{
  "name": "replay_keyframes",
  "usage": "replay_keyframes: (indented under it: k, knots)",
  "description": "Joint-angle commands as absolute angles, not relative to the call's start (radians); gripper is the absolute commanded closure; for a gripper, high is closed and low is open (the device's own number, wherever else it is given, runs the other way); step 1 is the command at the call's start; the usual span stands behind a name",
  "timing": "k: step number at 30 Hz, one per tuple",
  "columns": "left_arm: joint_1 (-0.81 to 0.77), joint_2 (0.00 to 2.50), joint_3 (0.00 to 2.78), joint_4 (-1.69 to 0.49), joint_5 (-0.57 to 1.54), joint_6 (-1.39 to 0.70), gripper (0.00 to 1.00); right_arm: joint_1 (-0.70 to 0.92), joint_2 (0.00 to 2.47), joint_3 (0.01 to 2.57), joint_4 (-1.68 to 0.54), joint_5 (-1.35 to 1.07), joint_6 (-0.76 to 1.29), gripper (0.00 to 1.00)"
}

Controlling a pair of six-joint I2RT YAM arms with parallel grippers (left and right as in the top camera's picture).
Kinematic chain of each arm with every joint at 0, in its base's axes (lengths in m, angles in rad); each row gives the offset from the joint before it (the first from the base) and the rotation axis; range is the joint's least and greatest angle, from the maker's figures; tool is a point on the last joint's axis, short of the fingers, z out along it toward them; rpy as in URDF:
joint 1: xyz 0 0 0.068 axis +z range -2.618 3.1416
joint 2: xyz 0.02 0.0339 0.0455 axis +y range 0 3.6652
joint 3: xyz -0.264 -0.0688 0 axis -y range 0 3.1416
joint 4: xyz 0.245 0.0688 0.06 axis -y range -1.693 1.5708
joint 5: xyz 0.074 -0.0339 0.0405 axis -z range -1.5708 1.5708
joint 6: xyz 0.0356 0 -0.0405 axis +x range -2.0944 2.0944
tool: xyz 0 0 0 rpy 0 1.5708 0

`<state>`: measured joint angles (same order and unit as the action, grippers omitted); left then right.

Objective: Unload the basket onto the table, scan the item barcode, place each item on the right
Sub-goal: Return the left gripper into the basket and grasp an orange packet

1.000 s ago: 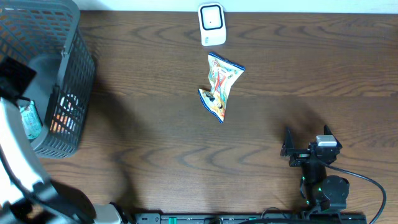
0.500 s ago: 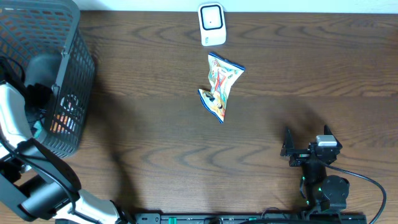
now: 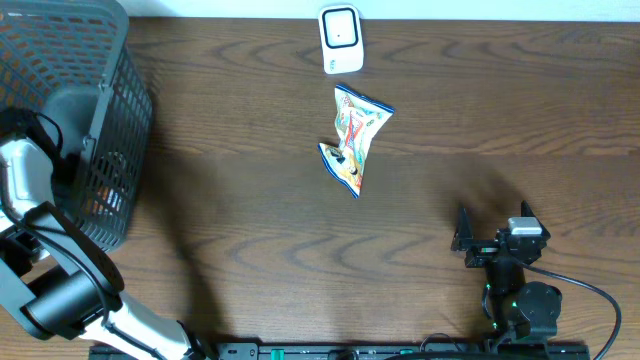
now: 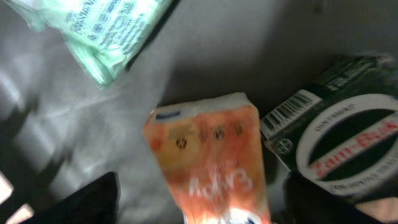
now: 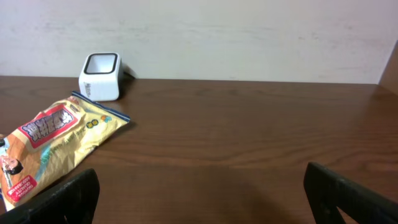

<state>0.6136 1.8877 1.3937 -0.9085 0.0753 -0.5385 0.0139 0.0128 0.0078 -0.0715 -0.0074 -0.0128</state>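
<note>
The surface (image 3: 250,230) is dark, grained wood with a dull sheen, the basket (image 3: 120,130) grey plastic mesh, the scanner (image 3: 341,40) smooth white plastic, the snack bag (image 3: 355,135) glossy printed film.

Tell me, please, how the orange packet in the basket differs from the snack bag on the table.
The orange packet lies inside the grey basket; the snack bag lies out on the wooden table. The orange packet looks smooth and rectangular; the snack bag is crumpled and pinched. The orange packet is mostly orange; the snack bag is yellow with a red label. Both are soft printed packs.
</note>
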Motion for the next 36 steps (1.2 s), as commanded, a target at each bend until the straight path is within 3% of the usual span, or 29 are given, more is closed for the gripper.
replay_keyframes:
  k: [1, 2, 4, 11, 20, 36]
  knots:
    - [0.615, 1.909, 1.342, -0.862, 0.075, -0.548, 0.25, 0.007, 0.009, 0.006, -0.075, -0.006, -0.027, 0.01]
    - [0.615, 1.909, 1.330, -0.844, 0.075, -0.548, 0.30, 0.007, 0.009, 0.006, -0.075, -0.006, -0.027, 0.01]
    - [0.615, 1.909, 1.308, -0.816, 0.074, -0.548, 0.54, 0.007, 0.009, 0.006, -0.075, -0.006, -0.027, 0.01]
    - [0.615, 1.905, 1.308, -0.802, 0.086, -0.548, 0.92, 0.007, 0.009, 0.006, -0.075, -0.006, -0.027, 0.01]
    - [0.635, 1.786, 1.468, -0.805, 0.282, -0.567, 0.93, 0.007, 0.009, 0.006, -0.075, -0.006, -0.027, 0.01]
    - [0.631, 1.256, 1.540, -0.566, 0.283, -0.649, 0.93, 0.007, 0.009, 0.006, -0.075, -0.006, -0.027, 0.01]
